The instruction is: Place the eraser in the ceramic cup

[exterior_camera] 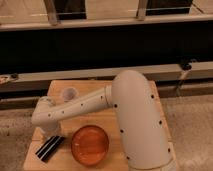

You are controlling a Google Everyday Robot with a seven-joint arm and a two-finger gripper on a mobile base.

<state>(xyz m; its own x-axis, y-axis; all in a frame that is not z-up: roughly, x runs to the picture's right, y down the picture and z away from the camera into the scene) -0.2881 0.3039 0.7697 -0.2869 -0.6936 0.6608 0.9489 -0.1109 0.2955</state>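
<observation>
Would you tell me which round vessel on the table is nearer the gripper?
The large glossy orange bowl at the front: the gripper hangs beside it, over the bare table. The small pale ceramic cup stands beyond the arm.

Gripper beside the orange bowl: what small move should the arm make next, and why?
Probably move the end effector, hanging just above the table, to the eraser. The gripper is still open; the ceramic cup waits further back.
</observation>
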